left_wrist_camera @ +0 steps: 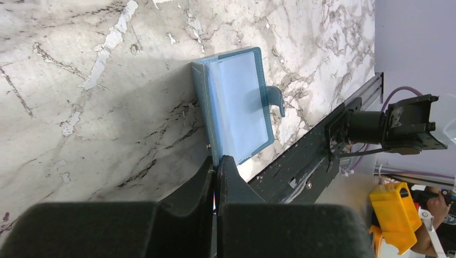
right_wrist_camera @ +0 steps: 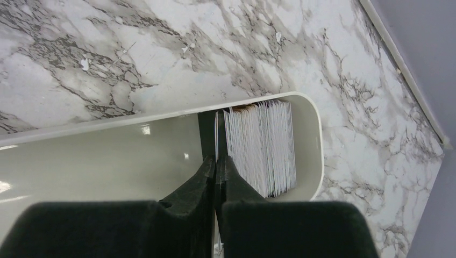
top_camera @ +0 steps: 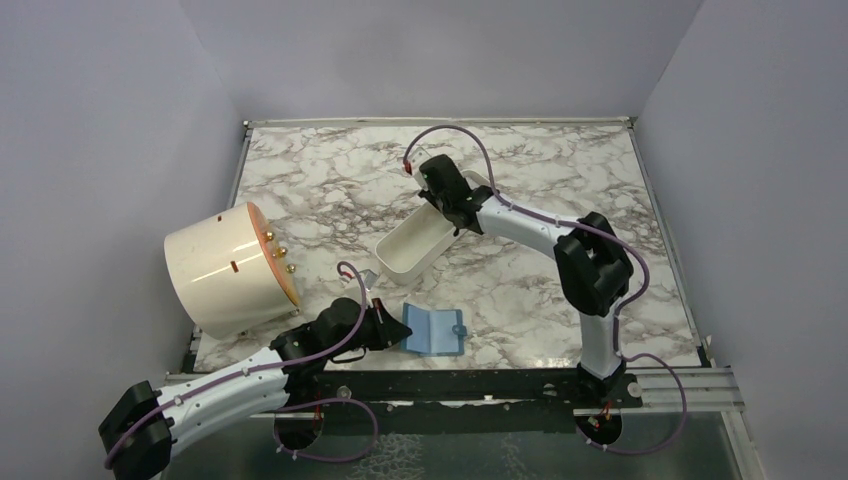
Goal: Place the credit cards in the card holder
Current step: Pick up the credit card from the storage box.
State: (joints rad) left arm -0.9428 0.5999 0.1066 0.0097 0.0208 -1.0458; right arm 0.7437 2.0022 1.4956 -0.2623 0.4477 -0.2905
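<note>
Two robot arms work over a marble-patterned desk. In the overhead view a long white tray lies slantwise at upper centre. The right arm's end effector reaches into the tray's far end, where credit cards stand on edge in a tight pack against the rounded wall. Only their thin pale edges show, so any print on their faces is hidden. The fingers are pressed almost together, and a single card, standing slightly apart from the pack, runs into the slit between them.

At lower centre of the overhead view, near the desk's front edge, lies the teal-blue card holder. It is lighter blue inside, with a clear pocket uppermost and its snap tab sticking out to the right. The left arm's end effector is closed and appears to pinch the holder's near corner. At the left sits a cream round drum on its side, with small brass knobs on its face.
</note>
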